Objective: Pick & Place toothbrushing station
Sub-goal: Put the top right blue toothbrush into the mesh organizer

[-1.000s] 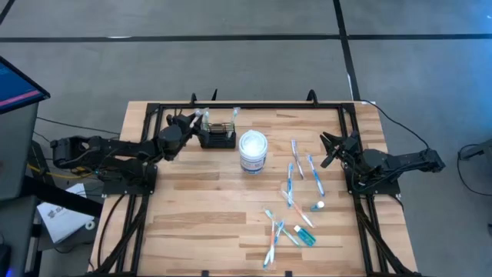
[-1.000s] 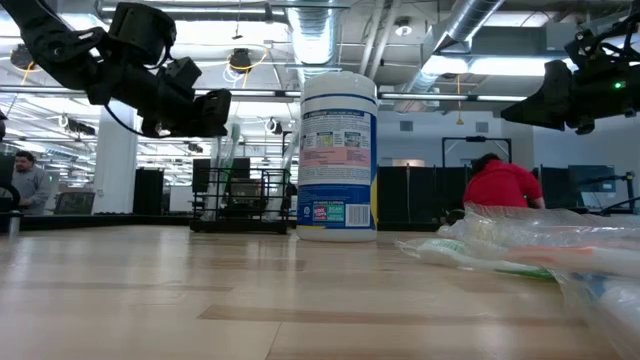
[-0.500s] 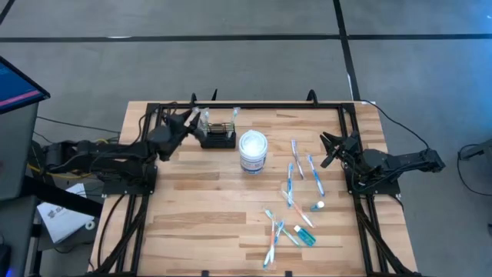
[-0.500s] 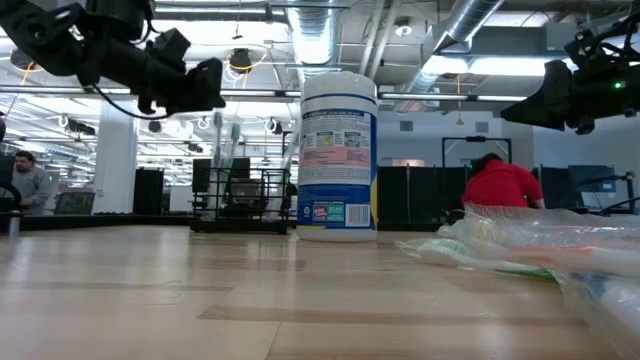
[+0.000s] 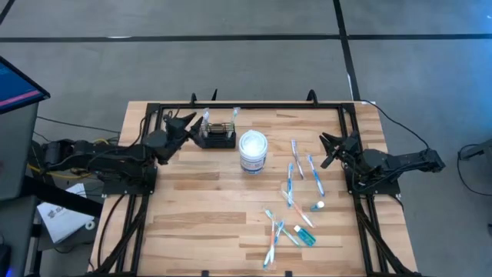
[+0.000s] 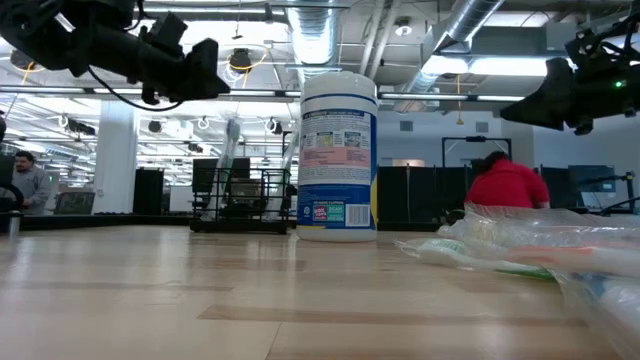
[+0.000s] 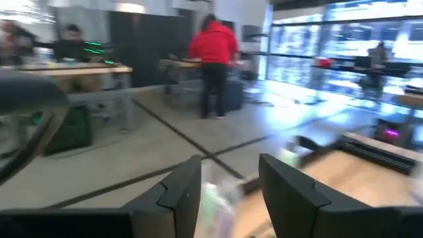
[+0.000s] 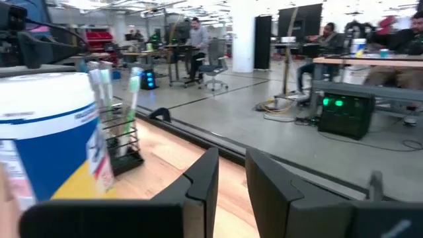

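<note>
The toothbrushing station (image 5: pixel 217 137) is a small black wire rack standing on its base near the table's far edge, with a few toothbrushes (image 8: pixel 106 99) upright in it. In the low view it (image 6: pixel 243 200) sits behind and left of the white tub (image 6: pixel 338 155). My left gripper (image 5: pixel 190 123) hovers open just left of the rack and above its height, pointing level (image 6: pixel 205 70), with nothing held between its fingers (image 7: pixel 228 192). My right gripper (image 5: pixel 329 148) waits at the right side, raised, a narrow gap between its fingers (image 8: pixel 231 178).
The round white lidded tub (image 5: pixel 253 150) stands right of the rack. Several loose toothbrushes in clear wrappers (image 5: pixel 296 173) lie across the table's right half, and more (image 5: pixel 280 231) toward the near edge. A black frame rail (image 5: pixel 254 106) runs along the far edge. People stand in the room beyond.
My left gripper has risen, still pointing level. The rack, the tub and my right arm have kept still.
</note>
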Available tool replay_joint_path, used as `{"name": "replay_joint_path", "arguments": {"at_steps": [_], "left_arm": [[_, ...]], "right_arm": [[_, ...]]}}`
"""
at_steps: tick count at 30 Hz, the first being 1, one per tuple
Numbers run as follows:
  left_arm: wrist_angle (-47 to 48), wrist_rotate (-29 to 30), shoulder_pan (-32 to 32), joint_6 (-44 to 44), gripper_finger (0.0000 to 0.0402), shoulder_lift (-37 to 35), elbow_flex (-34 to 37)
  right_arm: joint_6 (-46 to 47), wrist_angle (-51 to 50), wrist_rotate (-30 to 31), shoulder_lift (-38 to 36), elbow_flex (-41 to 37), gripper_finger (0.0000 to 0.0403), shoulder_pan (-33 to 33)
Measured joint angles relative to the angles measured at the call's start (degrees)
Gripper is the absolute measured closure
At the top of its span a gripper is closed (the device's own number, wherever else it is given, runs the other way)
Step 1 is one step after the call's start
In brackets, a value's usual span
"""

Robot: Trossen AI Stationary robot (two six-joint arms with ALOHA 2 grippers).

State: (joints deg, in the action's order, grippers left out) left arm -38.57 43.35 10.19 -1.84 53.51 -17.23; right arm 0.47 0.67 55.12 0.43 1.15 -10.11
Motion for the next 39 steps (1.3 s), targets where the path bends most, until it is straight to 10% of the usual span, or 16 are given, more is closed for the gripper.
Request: {"name": "replay_joint_path", "arguments": {"at_steps": [23, 39], "left_arm": [[-2.63, -6.03, -10.36, -4.1, 0.0281, -0.13, 0.0], [-3.1, -6.23, -10.34, -4.07, 0.0284, -0.13, 0.0]], "right_arm": [[40.87, -34.56, -18.51, 28.39, 15.12, 0.0334, 0.33], [43.65, -34.43, -31.93, 41.24, 15.56, 0.0316, 8.99]]}}
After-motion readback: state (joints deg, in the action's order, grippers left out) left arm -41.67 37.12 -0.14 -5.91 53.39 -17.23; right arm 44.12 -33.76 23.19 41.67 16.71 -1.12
